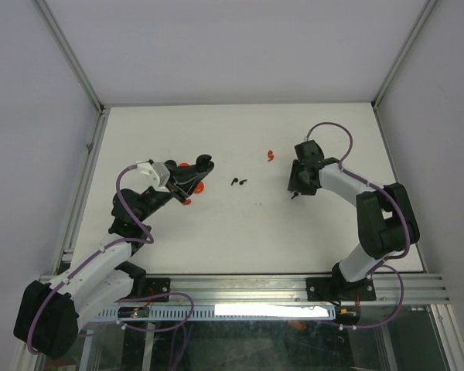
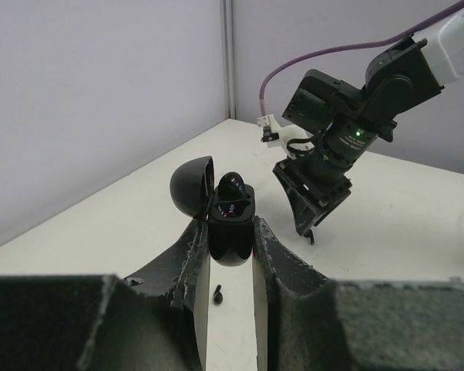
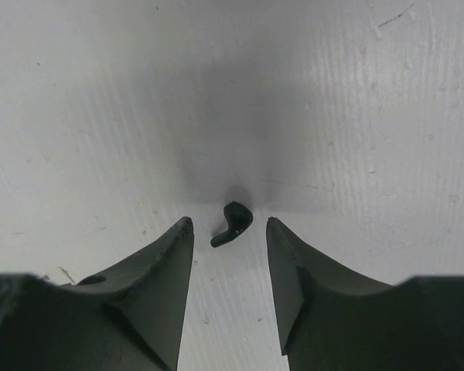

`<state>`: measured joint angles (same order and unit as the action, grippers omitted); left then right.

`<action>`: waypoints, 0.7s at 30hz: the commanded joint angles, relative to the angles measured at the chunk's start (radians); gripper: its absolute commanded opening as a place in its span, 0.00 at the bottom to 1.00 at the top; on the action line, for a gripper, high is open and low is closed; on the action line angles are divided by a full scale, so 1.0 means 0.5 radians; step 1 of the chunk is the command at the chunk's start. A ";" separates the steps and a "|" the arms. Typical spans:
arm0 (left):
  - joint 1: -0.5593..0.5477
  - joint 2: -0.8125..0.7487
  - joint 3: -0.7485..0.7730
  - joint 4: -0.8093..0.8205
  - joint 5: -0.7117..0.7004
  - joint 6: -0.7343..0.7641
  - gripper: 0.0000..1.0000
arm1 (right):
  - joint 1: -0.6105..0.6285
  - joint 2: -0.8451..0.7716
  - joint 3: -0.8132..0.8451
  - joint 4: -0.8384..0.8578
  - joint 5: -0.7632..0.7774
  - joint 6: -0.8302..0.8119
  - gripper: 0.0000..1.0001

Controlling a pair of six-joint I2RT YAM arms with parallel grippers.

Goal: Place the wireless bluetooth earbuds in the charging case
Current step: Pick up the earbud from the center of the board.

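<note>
My left gripper (image 1: 192, 179) is shut on the black charging case (image 2: 230, 228), which it holds upright with the lid (image 2: 192, 184) swung open to the left. A dark rounded piece rises from the case's top. A black earbud (image 3: 233, 222) lies on the white table between the fingertips of my right gripper (image 3: 229, 224), which points straight down, open, with a gap on each side of the earbud. Another black earbud (image 1: 237, 182) lies between the two grippers, and it shows below the case as a small black earbud (image 2: 217, 292). A red earbud (image 1: 271, 154) lies farther back.
Red pieces (image 1: 197, 187) lie around the left gripper on the table (image 1: 240, 232). In the left wrist view the right gripper (image 2: 317, 197) stands well beyond the case, off to the right. Walls close the table at the back and on both sides.
</note>
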<state>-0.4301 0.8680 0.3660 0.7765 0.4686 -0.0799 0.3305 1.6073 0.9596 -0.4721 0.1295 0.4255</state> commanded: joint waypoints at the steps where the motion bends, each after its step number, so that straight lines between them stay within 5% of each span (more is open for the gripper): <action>1: 0.013 -0.041 0.087 0.036 -0.019 0.049 0.00 | -0.005 0.062 0.109 0.053 -0.027 0.002 0.45; 21: 0.013 -0.050 0.087 0.024 -0.019 0.061 0.00 | 0.124 0.263 0.225 -0.158 0.157 -0.083 0.35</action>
<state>-0.4301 0.8661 0.3679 0.7742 0.4690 -0.0666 0.3836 1.7107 1.0328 -0.5297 0.1680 0.4007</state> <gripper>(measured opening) 0.217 0.351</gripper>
